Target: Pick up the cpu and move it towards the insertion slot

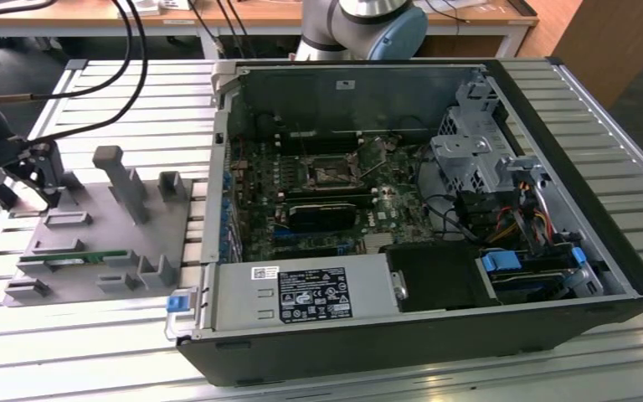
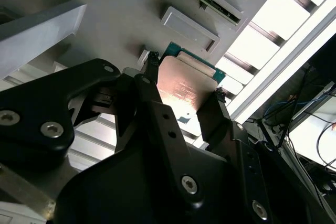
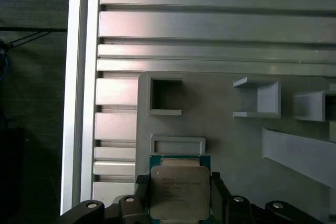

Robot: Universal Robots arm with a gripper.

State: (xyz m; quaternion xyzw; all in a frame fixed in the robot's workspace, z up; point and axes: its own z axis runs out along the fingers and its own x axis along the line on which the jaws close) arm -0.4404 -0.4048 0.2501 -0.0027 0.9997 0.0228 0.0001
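The cpu [image 3: 179, 191], a flat square chip with a silvery top and green rim, sits between my gripper's [image 3: 179, 178] black fingers [image 2: 149, 93] in both wrist views. The fingers press on two opposite edges of the cpu [image 2: 184, 85], so the gripper [image 2: 185, 77] is shut on it. It is over the far-left part of the grey tray [image 3: 231, 145]; I cannot tell whether it is lifted clear of the tray. In the exterior view my gripper [image 1: 29, 194] is at the far left over the tray [image 1: 87, 239]. The insertion slot [image 1: 330, 173] lies inside the open computer case, well to the exterior view's right.
The tray carries upright grey posts [image 1: 120, 180] and a green memory stick [image 1: 67, 260]. The computer case [image 1: 411, 209] has tall walls, a drive cage [image 1: 472, 159] and a power supply [image 1: 299, 295]. Black cables [image 1: 131, 50] hang over the slatted metal table [image 1: 110, 117].
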